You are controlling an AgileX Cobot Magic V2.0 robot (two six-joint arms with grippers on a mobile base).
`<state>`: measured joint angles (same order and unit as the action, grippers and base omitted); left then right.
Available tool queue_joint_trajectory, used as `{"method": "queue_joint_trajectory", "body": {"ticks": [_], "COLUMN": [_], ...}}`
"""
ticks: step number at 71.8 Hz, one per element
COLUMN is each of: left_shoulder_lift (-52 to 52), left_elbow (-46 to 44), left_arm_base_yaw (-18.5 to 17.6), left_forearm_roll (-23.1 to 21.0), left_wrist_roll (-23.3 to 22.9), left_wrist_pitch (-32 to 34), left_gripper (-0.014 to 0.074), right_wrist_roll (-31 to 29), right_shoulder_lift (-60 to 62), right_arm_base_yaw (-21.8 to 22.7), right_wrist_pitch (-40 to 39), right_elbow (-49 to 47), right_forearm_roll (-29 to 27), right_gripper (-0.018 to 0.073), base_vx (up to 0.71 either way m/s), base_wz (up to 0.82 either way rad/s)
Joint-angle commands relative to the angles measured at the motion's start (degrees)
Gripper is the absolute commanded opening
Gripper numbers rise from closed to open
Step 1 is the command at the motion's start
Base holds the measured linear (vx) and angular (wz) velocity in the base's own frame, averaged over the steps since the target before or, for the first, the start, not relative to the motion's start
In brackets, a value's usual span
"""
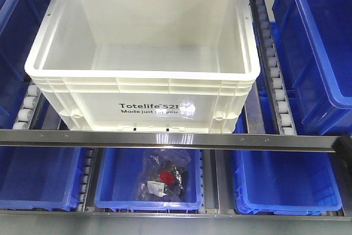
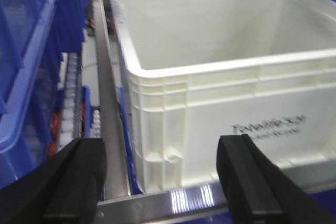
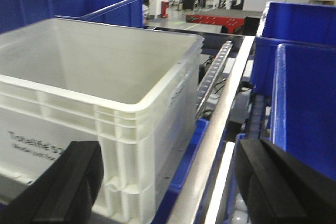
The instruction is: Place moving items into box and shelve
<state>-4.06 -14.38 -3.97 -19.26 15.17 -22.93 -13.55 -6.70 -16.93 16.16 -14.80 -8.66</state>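
Both sets of jaws stand wide apart, holding nothing. The left gripper (image 2: 163,182) faces the near left corner of the box (image 1: 143,89), the right gripper (image 3: 165,187) its near right corner, neither touching it. The box sits upright on the shelf rollers (image 1: 273,64), behind the metal rail (image 1: 165,139), blue bins (image 1: 316,42) alongside.

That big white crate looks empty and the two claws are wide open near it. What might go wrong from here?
1. The box sits on roller rails, so a one-sided push might slide or skew it.
2. The left gripper and right gripper each face a corner; uneven grips could tilt it.
3. The bagged item lies in a blue bin under the metal bar, which an arm may clip.
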Motion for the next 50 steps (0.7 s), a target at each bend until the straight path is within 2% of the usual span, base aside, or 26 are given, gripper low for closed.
{"method": "queue_joint_trajectory", "body": {"ticks": [1,9,26,31,34,39,44,47,48,50], "left_shoulder_lift": [-1.6,-1.7,-1.7,-1.7,-1.7,-1.7,-1.7,-1.7,-1.7,-1.7], "left_elbow": [1.1,3.0,3.0,3.0,3.0,3.0,3.0,3.0,3.0,3.0], "left_arm_base_yaw": [-0.2,-0.2,-0.2,-0.2,-0.2,-0.2,-0.2,-0.2,-0.2,-0.2], "left_forearm_roll": [-1.0,-1.0,-1.0,-1.0,-1.0,-1.0,-1.0,-1.0,-1.0,-1.0], "left_wrist_roll": [-0.8,-0.8,-0.8,-0.8,-0.8,-0.8,-0.8,-0.8,-0.8,-0.8], "left_wrist_pitch": [12.1,14.6,14.8,14.8,14.7,14.7,14.5,14.3,14.3,14.3], "left_gripper": [0.0556,0.0556,0.0556,0.0533,0.0474,0.0325,0.0120,-0.0033,-0.0030,-0.0029], "right_wrist_roll": [-1.8,-1.8,-1.7,-1.7,-1.7,-1.7,-1.7,-1.7,-1.7,-1.5], "right_shoulder_lift": [-2.1,-2.4,-2.4,-2.4,-2.4,-2.4,-2.4,-2.4,-2.4,-2.4], "right_arm_base_yaw": [0.1,0.1,0.1,0.1,0.1,0.1,0.1,0.1,0.1,0.1], "right_wrist_pitch": [-14.3,-20.7,-20.7,-20.9,-20.9,-20.9,-20.9,-20.8,-20.7,-20.5], "right_elbow": [1.8,3.9,4.0,4.0,4.0,4.0,4.0,4.0,4.0,4.0], "right_forearm_roll": [0.7,0.6,0.6,0.6,0.6,0.6,0.6,0.6,0.6,0.4], "right_gripper": [0.0560,0.0560,0.0560,0.0539,0.0494,0.0346,0.0160,0.0040,-0.0009,-0.0022], "base_vx": [0.00,0.00,0.00,0.00,0.00,0.00,0.00,0.00,0.00,0.00], "base_wz": [0.00,0.00,0.00,0.00,0.00,0.00,0.00,0.00,0.00,0.00]}}
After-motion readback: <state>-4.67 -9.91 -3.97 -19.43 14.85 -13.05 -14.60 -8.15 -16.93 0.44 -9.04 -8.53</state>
